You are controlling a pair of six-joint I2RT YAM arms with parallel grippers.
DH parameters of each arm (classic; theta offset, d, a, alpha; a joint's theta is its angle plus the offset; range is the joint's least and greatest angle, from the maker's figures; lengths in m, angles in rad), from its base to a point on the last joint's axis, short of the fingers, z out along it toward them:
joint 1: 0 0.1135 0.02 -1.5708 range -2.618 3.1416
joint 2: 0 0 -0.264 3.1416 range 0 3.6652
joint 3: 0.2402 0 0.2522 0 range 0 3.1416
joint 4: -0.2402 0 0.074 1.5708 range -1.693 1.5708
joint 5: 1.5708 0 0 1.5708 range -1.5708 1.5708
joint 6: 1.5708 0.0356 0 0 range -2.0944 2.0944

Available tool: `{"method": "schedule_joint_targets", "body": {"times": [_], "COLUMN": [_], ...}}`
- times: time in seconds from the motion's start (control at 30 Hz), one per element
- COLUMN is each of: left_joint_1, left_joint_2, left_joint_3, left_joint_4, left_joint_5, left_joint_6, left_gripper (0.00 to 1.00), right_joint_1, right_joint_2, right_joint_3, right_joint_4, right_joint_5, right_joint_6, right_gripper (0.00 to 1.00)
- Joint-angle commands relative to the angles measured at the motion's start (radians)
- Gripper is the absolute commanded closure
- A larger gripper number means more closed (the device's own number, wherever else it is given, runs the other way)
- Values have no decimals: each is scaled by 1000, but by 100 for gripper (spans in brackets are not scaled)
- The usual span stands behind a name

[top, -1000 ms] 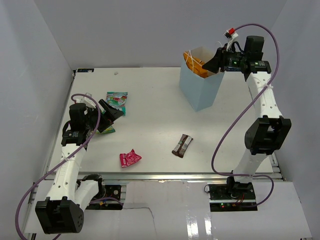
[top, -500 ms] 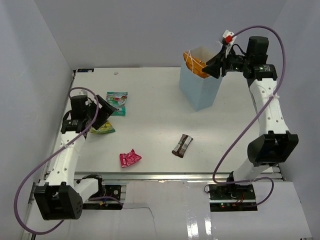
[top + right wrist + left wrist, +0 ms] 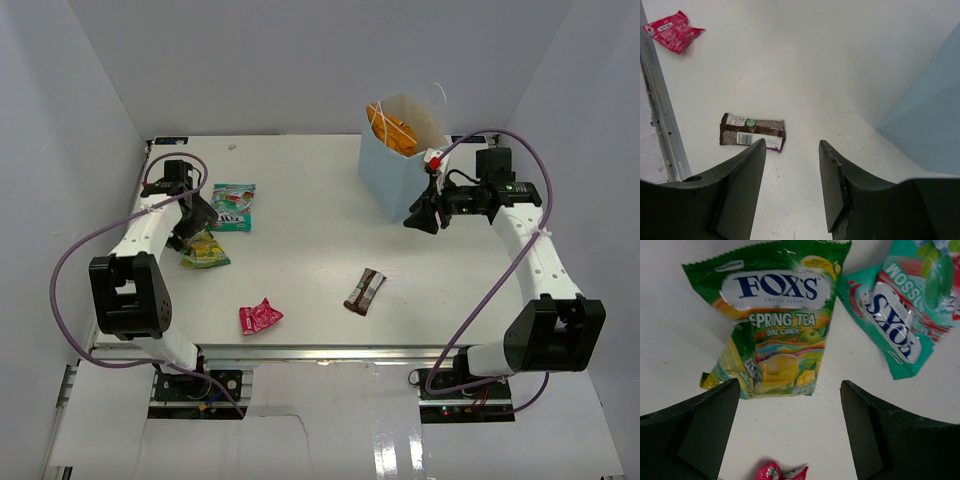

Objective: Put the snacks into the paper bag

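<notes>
The paper bag (image 3: pixel 398 182) stands upright towards the table's (image 3: pixel 300 240) far right corner, with the orange chip bag (image 3: pixel 389 129) inside. The right gripper (image 3: pixel 419 218) hangs just beside its near wall, jaws parted and empty. The dark brown bar (image 3: pixel 364 291) and the pink packet (image 3: pixel 259 317) lie near the front edge. Near the left edge, the left gripper (image 3: pixel 790 390), spread wide, hovers over the yellow-green packet (image 3: pixel 777 325), with the teal pouch (image 3: pixel 900 315) just beside it.

Surface notes. yellow-green packet (image 3: pixel 775 325): glossy plastic film, creased, glare patches. teal-green-red pouch (image 3: pixel 900 315): same glossy film. small pink packet (image 3: pixel 672 31): shiny, crinkled (foil or film, cannot tell). dark brown bar (image 3: pixel 752 131): sleek printed wrapper. paper bag (image 3: pixel 395 185): matt paper. table (image 3: pixel 790 60): matt white, smooth. left gripper (image 3: pixel 790 387) fingers (image 3: pixel 690 440): matt black plastic.
</notes>
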Motion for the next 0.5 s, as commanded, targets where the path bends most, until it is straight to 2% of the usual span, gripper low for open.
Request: {"method": "schedule_joint_targets", "body": {"times": [0.0,0.2,0.27,0.3,0.37,0.4,0.47], "left_joint_1": [21,30,30,30,31,31,33], "left_joint_2": [19,99,119,125,134,138,142], "left_joint_3": [48,24,4,-2,-12,-16,-27], "left_joint_4": [-68,-30,14,28,68,79,102], "left_joint_5": [-127,-113,-78,-69,-38,-29,-21], "left_joint_6": [103,177,194,209,218,221,232], "left_gripper": [8,8,11,18,25,34,42], "right_joint_1": [11,60,75,90,115,123,141], "right_joint_2": [-53,-49,-44,-43,-40,-38,-38], "right_joint_3": [-43,-76,-70,-67,-59,-57,-54], "right_joint_4": [-8,4,6,9,15,17,17], "right_joint_5": [-4,3,7,7,10,10,12], "right_joint_6": [-52,-35,-32,-29,-20,-21,-20], "right_gripper": [47,47,47,47,47,47,48]}}
